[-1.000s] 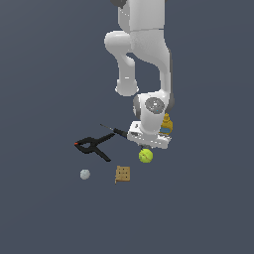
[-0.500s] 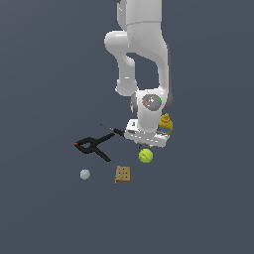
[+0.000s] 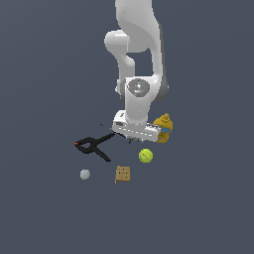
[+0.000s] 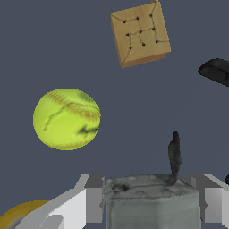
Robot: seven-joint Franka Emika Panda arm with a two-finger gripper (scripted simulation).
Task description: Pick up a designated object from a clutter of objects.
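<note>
In the wrist view the designated object [image 4: 152,203], a small grey metallic-looking piece, sits between my two pale fingers [image 4: 78,203]. My gripper [image 4: 152,197] is shut on it. In the exterior view the gripper [image 3: 132,141] hangs a little above the floor, between the black clamp [image 3: 94,146] and the yellow-green tennis ball [image 3: 145,156]. The grey piece is too small to make out there. A thin dark spike [image 4: 174,154] stands up from the piece; I cannot tell what it is.
The tennis ball [image 4: 67,118] and the tan dotted square [image 4: 140,33] lie below the hand, with the clamp's edge [image 4: 217,71] beside them. The square [image 3: 123,173] and pale ball [image 3: 85,174] lie nearer the camera. The mustard bottle [image 3: 163,128] stands beside the hand.
The hand has risen slightly and shifted toward the exterior view's left. The clutter on the floor has not moved.
</note>
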